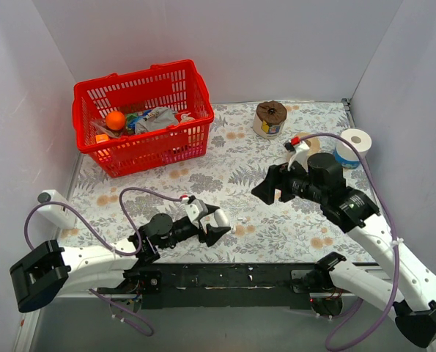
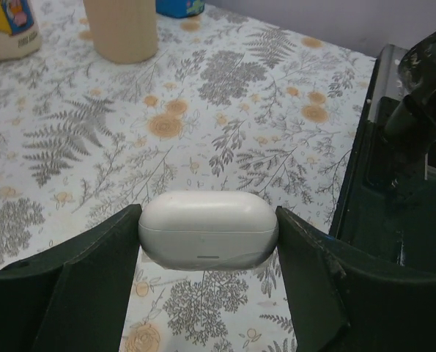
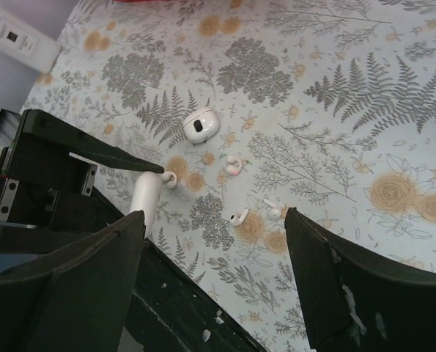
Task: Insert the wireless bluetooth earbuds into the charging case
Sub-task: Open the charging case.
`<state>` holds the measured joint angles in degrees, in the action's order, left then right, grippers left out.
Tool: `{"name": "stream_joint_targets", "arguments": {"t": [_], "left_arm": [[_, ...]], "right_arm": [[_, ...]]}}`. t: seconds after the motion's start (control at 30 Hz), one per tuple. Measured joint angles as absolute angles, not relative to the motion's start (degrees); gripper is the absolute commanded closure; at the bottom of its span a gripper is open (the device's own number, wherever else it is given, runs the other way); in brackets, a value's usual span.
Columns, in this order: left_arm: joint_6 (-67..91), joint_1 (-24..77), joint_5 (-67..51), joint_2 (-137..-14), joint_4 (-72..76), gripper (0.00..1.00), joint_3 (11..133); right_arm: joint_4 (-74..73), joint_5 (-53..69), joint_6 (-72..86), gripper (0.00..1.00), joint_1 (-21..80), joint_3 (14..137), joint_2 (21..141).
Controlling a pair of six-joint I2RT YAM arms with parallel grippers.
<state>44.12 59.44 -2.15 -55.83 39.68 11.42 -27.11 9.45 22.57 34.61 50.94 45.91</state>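
Left gripper (image 2: 207, 293) clamped low near the bases; right gripper (image 3: 218, 282) raised, jaws apart.

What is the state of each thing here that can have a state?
charging case: lid closed, gripped at both ends
earbuds: lying loose on the table, not in the case
left gripper: closed on the charging case
right gripper: open, empty
red basket: upright, holding small items

Charging case (image 2: 208, 231) sits between the left pincer (image 1: 216, 224) fingers, near edge of worktop (image 1: 239, 158) | earbuds (image 3: 239, 216) lie on worktop just right of it | right pincer (image 1: 270, 185) hangs above, further back | basket (image 1: 143, 117) far left | tape rolls (image 1: 351, 147) far right
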Motion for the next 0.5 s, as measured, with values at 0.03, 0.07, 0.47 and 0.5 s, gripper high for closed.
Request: {"name": "stream_joint_targets", "arguments": {"t": [0.03, 0.07, 0.47, 0.5], "left_arm": [[42.5, 59.4, -3.6, -55.8, 40.7, 1.0, 11.3], [41.1, 59.4, -4.8, -55.5, 41.9, 1.0, 11.3], [31.3, 59.4, -6.8, -54.2, 46.6, 1.0, 11.4], [30.9, 59.4, -6.6, -54.3, 46.6, 1.0, 11.4]], "right_arm": [[-27.0, 11.0, 22.2, 0.11, 34.7, 52.1, 47.5], [-27.0, 12.2, 21.9, 0.1, 34.8, 53.0, 48.8], [-29.1, 12.0, 20.6, 0.04, 48.3, 58.7, 60.5], [-29.0, 11.5, 20.8, 0.04, 49.3, 58.8, 61.0]]}}
